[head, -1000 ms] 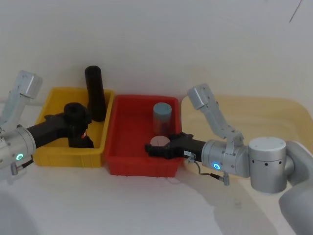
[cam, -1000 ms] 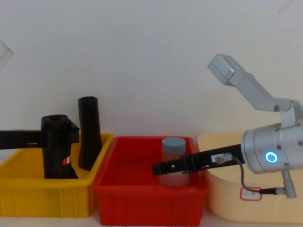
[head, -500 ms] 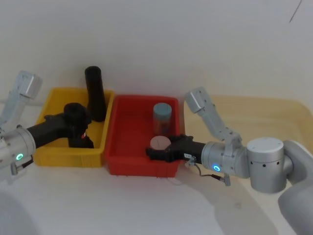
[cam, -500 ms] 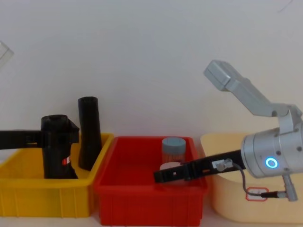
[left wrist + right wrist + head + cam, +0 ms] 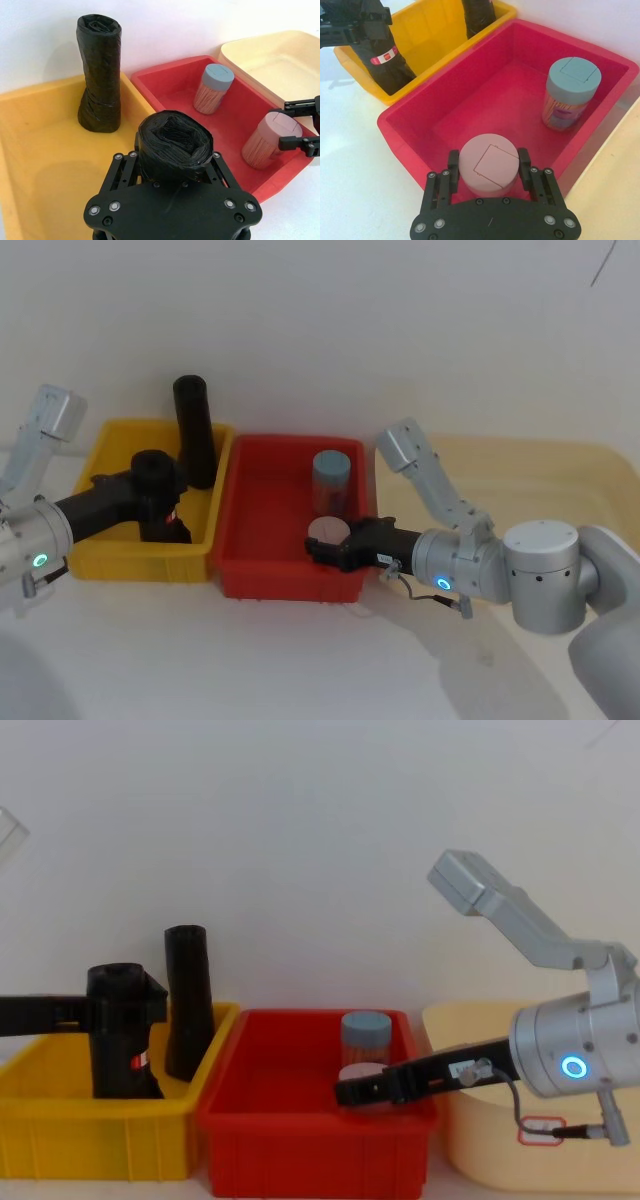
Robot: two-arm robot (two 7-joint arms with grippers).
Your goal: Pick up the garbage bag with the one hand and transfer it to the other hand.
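Black plastic, thick roll: the garbage bag (image 5: 122, 1060) stood upright in the yellow bin (image 5: 110, 565), toward its front, w/ its lower end hidden behind the bin's front wall in the chest view. My left pincer (image 5: 168, 158), on the green-ringed arm, was clenched on it near the top, one finger each side, pressed vs. the plastic. The arm reached in level from the L. A red-and-white label (image 5: 382, 57) showed on the bag's side below the grip. A taller, slimmer black roll (image 5: 100, 75) stood at the back of the same bin, leaning a bit, apart from the bag.

My right pincer (image 5: 488, 165), on the blue-ringed arm, was down in the red bin (image 5: 285, 580) next door, at its front. It was clenched, not spread: the fingers (image 5: 453, 167) sat either side of a pink-lidded jar (image 5: 490, 180), pressed vs. its lid. A blue-lidded jar (image 5: 570, 90) stood upright farther back in the red bin, apart from the pink one. A cream tub (image 5: 480, 1140) sat just R of the red bin. All 3 containers were on the white desk (image 5: 250, 660).
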